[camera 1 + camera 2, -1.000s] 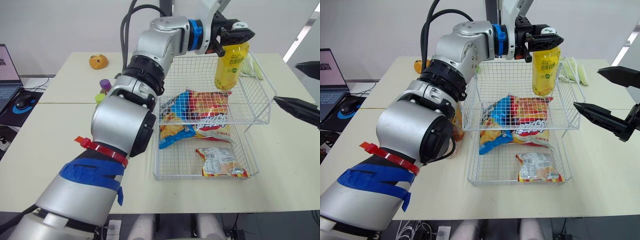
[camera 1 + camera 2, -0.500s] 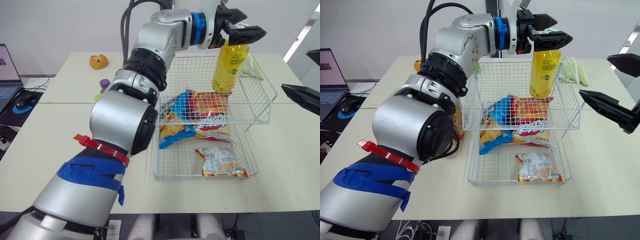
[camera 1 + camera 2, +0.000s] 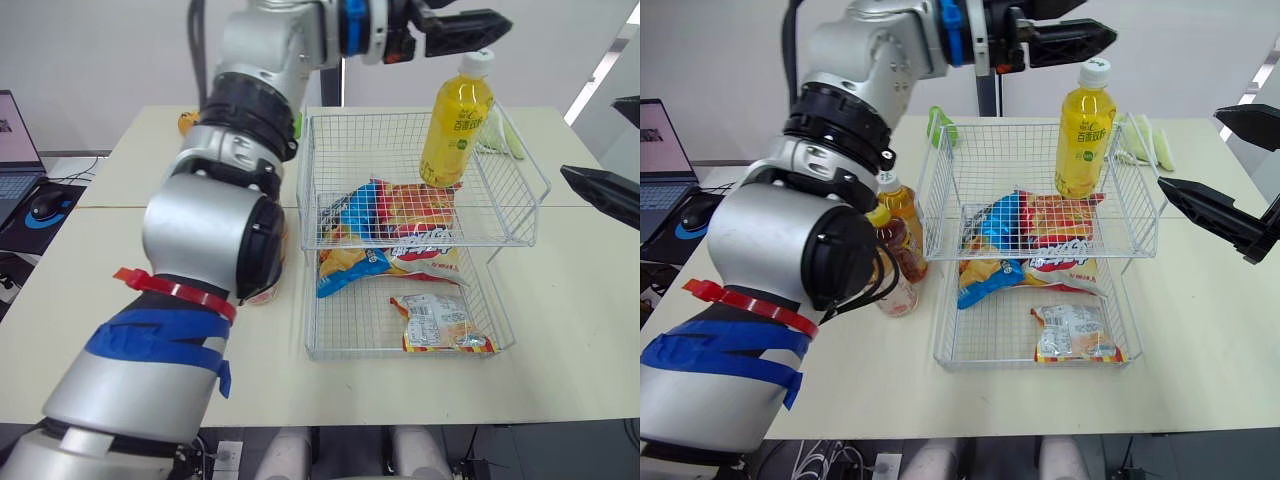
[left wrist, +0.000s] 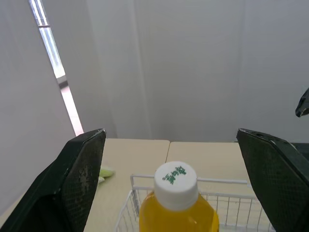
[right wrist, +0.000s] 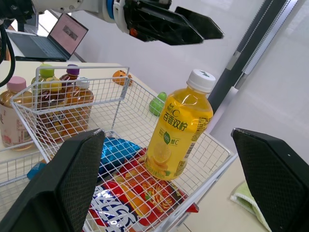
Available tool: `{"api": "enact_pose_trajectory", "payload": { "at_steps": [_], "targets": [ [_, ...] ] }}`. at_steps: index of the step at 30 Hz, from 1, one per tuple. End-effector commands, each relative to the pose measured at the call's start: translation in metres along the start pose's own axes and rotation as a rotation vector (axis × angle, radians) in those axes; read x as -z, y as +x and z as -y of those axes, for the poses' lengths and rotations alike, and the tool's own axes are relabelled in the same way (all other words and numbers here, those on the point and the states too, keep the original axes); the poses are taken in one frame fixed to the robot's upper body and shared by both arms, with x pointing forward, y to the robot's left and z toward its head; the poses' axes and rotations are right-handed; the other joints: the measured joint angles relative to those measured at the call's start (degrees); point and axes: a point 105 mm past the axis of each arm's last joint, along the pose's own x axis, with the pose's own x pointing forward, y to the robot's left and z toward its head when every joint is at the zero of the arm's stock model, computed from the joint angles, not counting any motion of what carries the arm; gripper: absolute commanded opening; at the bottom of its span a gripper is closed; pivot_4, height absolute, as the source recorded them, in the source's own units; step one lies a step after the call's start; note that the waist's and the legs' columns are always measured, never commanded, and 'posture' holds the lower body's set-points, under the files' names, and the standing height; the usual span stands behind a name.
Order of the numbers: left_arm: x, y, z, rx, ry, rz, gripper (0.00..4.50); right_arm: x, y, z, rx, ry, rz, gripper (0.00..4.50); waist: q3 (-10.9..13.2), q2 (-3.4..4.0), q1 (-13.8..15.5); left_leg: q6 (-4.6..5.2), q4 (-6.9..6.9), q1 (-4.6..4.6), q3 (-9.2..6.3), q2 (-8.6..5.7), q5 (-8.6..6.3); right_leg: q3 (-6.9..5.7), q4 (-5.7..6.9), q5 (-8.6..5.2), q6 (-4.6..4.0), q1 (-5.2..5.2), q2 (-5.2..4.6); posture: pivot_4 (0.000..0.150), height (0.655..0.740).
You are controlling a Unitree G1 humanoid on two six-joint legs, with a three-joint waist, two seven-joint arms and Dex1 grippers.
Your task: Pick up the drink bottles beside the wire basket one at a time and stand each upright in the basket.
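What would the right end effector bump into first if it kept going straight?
Probably the yellow bottle standing upright in the wire basket; in the wrist view it sits between the open right end effector's fingers. The basket's near rim might come first; depth is unclear.

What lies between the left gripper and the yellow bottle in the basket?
Nothing but air. In the right eye view the open left gripper hangs above the yellow plastic drink bottle, clear of its white cap.
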Motion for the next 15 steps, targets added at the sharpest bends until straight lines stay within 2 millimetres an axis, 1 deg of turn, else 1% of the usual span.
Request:
{"api": "enact_pose_trajectory", "payload": {
  "at_steps": [1, 2, 7, 9, 11, 13, 15],
  "targets": [
    [-0.019, -0.017, 0.009, 0.053, 0.059, 0.003, 4.47, -0.010, -0.002, 0.003, 0.015, -0.044, 0.020, 4.50, 0.00, 0.00, 0.02, 0.00, 0.01, 0.00, 0.00, 0.00, 0.00, 0.01, 0.02, 0.00, 0.00, 0.00, 0.00, 0.150, 0.7400],
    [-0.021, -0.024, 0.010, 0.053, 0.054, 0.003, 4.47, -0.010, -0.002, 0.003, 0.011, -0.044, 0.019, 4.50, 0.00, 0.00, 0.01, 0.00, 0.02, 0.00, -0.01, 0.00, 0.00, 0.01, 0.03, 0.00, 0.00, 0.00, 0.00, 0.150, 0.7400],
    [-0.022, -0.076, 0.011, -0.036, 0.058, -0.018, 4.47, -0.011, 0.001, -0.006, -0.056, -0.038, 0.010, 4.50, -0.01, 0.03, -0.26, 0.00, 0.00, 0.08, -0.06, 0.06, 0.00, 0.17, 0.10, 0.00, -0.02, -0.05, 0.05, 0.150, 0.7400],
    [-0.023, -0.097, 0.008, -0.112, 0.042, -0.022, 4.47, -0.011, 0.001, -0.009, -0.093, -0.033, 0.007, 4.50, -0.01, 0.02, -0.19, 0.00, -0.02, 0.19, -0.07, 0.07, 0.00, 0.29, 0.16, -0.01, -0.02, -0.04, 0.06, 0.150, 0.7400],
    [-0.019, -0.122, 0.008, -0.184, 0.056, -0.056, 4.47, -0.010, 0.003, -0.014, -0.142, -0.019, -0.004, 4.50, -0.01, 0.02, -0.15, 0.00, 0.00, 0.23, -0.06, 0.07, 0.00, 0.37, 0.18, -0.01, -0.02, -0.04, 0.06, 0.150, 0.7400],
    [-0.016, -0.143, 0.009, -0.248, 0.046, -0.079, 4.47, -0.008, 0.006, -0.018, -0.188, -0.011, -0.015, 4.50, -0.01, 0.02, -0.16, 0.00, -0.02, 0.36, 0.03, 0.08, 0.00, 0.50, 0.22, -0.01, -0.02, 0.00, 0.08, 0.150, 0.7400],
    [-0.013, -0.170, 0.010, -0.328, 0.044, -0.110, 4.47, -0.008, 0.012, -0.022, -0.245, -0.011, -0.009, 4.50, -0.01, 0.03, -0.22, 0.00, -0.01, 0.42, 0.06, 0.09, 0.00, 0.55, 0.26, -0.01, -0.02, 0.00, 0.10, 0.150, 0.7400]
  ]
}}
